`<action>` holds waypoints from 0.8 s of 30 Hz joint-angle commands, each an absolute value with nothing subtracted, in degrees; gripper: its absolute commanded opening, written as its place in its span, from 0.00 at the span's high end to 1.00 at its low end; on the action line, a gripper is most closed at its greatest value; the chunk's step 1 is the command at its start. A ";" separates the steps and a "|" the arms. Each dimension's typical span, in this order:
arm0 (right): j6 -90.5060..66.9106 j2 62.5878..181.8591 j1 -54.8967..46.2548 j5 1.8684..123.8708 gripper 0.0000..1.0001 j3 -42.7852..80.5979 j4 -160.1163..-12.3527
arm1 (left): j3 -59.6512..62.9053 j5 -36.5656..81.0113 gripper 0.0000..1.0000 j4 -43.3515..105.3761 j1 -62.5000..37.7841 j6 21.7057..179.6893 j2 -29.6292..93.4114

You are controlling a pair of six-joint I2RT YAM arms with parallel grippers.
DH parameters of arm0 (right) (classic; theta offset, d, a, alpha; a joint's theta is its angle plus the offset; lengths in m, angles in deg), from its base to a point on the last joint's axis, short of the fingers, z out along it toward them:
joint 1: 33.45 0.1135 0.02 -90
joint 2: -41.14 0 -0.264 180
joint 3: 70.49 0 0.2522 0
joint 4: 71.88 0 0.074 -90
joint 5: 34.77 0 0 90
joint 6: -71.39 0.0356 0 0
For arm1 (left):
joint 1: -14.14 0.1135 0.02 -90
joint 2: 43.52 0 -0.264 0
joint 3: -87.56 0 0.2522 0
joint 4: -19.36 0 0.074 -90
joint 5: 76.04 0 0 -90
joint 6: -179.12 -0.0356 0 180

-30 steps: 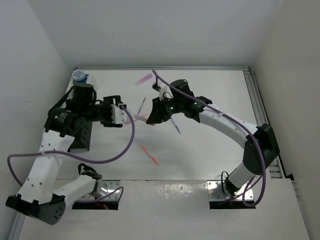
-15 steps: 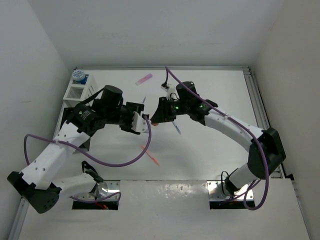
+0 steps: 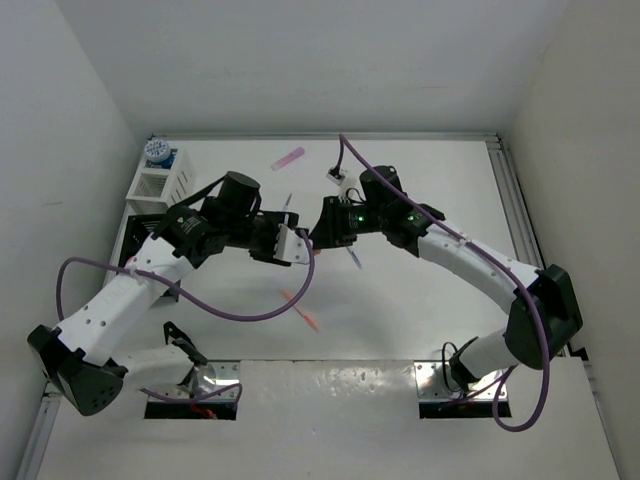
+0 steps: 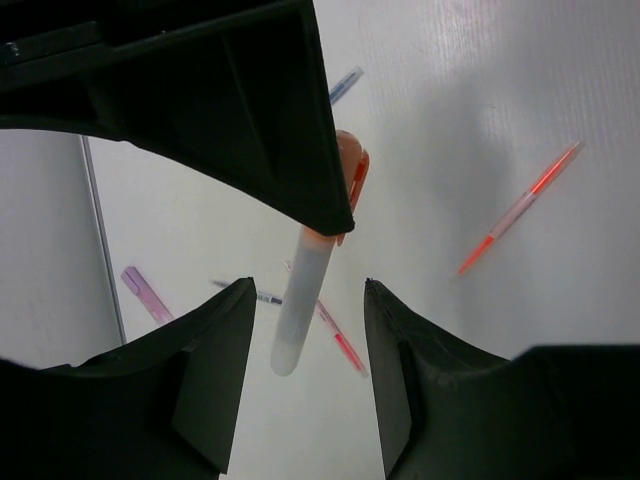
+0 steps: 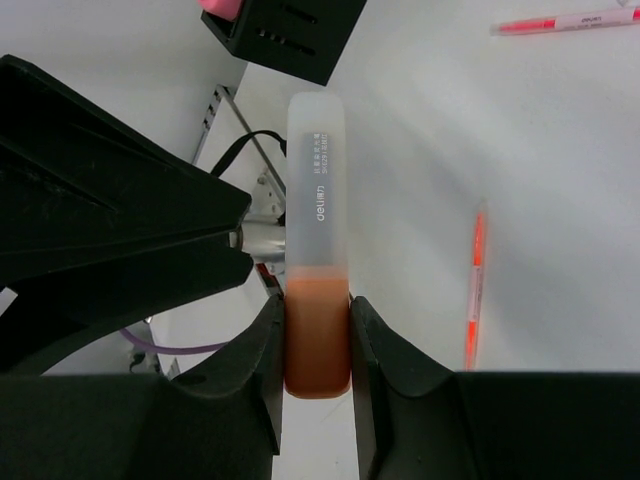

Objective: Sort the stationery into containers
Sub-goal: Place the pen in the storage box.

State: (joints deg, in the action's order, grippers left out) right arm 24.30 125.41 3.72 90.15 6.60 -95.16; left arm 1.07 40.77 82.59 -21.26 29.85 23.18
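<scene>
My right gripper (image 5: 317, 312) is shut on the orange cap of a thick marker (image 5: 317, 250) with a frosted white body, held above the table. In the top view the right gripper (image 3: 326, 232) meets my left gripper (image 3: 296, 246) at mid-table. My left gripper (image 4: 308, 283) is open, and the marker's white end (image 4: 300, 295) hangs between its jaws without touching them. The black organiser (image 5: 290, 35) holds a pink-capped item (image 5: 222, 8). The white organiser (image 3: 160, 185) stands at the far left with a blue-capped jar (image 3: 158, 150) behind it.
Loose on the table are a pink marker (image 3: 288, 157), an orange pen (image 3: 300, 309), a blue pen (image 3: 352, 255) and a thin blue-purple pen (image 3: 287, 205). A pink-red pen (image 5: 575, 20) lies beyond the marker. Purple cables loop off both arms.
My left arm has moved a little right near the table's middle, and its open jaws now flank the marker's white end. The right gripper has shifted slightly right, still holding the marker.
</scene>
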 commanded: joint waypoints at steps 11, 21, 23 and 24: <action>26.12 123.58 4.43 90.91 1.00 6.99 -92.76 | 1.20 38.84 0.52 80.58 -25.15 29.97 27.41; 26.21 123.41 4.69 91.53 1.00 6.91 -92.41 | 2.60 38.22 0.77 78.56 -24.44 32.33 26.89; 26.39 123.50 4.70 91.70 1.00 6.91 -91.88 | 2.69 38.22 0.80 78.38 -24.27 32.69 26.80; 26.30 123.50 4.70 91.79 1.00 7.08 -91.53 | 2.87 38.13 0.83 78.12 -24.09 33.21 26.71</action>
